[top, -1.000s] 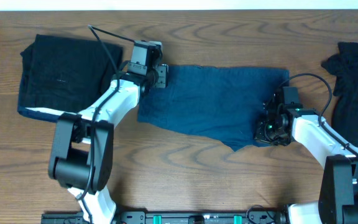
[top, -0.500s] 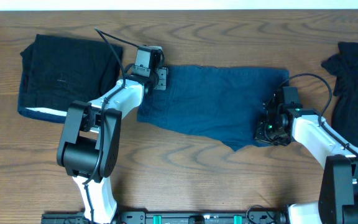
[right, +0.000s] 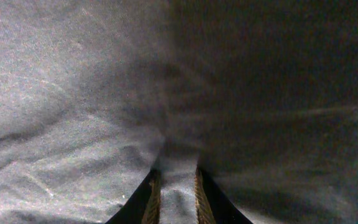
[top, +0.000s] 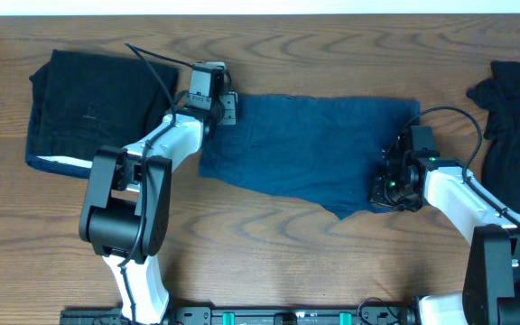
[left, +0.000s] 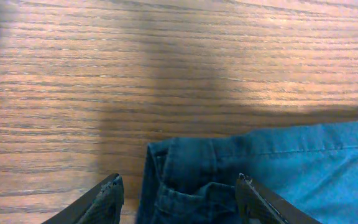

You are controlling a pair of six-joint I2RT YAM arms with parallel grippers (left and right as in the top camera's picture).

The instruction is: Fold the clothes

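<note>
A navy-blue denim-like garment lies spread flat in the middle of the table. My left gripper is open at its top-left corner; in the left wrist view that corner with its seam lies between the spread fingers. My right gripper is slightly open around a fold of the garment's right edge; the fold stands between the fingertips. A folded black garment with a white edge lies far left. Another black garment lies far right.
The wooden table runs bare in front of the garment and behind it. Cables loop from both wrists. The arm bases stand at the front edge.
The left gripper has shifted slightly left along the garment's top-left corner. The right arm and garment have not visibly moved.
</note>
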